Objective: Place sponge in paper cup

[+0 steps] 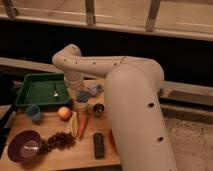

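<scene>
surface: wooden table (55, 152) | gripper (82, 95): closed, seemingly on sponge (83, 96) | room: dim

Green tray (30, 89), purple bowl (22, 146), orange carrot (83, 125), blue cup (34, 113).

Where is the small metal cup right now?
The metal cup stands mid-table, right of the carrot, just below the gripper, which is shut.

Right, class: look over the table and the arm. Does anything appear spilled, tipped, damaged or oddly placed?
Nothing looks spilled or damaged. One oddity: no cream paper cup shows anywhere; the big arm may hide it. The gripper, shut, hovers behind the small metal cup, next to a bluish lump, beside the green tray.
</scene>
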`<state>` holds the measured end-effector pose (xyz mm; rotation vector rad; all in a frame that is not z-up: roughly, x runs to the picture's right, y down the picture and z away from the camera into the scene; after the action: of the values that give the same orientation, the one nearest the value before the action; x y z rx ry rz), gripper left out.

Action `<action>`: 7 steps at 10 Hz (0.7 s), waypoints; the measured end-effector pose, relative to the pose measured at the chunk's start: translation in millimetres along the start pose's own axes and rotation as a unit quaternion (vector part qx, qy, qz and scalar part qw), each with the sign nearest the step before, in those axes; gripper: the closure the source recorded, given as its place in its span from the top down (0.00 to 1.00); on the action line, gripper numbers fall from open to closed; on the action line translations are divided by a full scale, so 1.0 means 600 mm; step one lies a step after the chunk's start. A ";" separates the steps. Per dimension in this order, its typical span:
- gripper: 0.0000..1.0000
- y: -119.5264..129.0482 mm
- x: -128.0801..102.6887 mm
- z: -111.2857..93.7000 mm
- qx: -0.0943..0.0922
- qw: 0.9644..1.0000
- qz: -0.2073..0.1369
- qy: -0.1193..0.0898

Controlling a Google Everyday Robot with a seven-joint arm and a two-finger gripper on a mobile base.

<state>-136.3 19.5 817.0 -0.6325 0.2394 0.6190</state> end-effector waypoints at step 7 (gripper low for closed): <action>0.00 -0.005 -0.020 -0.028 0.018 1.000 -0.003 -0.017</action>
<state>-144.3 1.6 809.7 -0.5877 0.2153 0.6173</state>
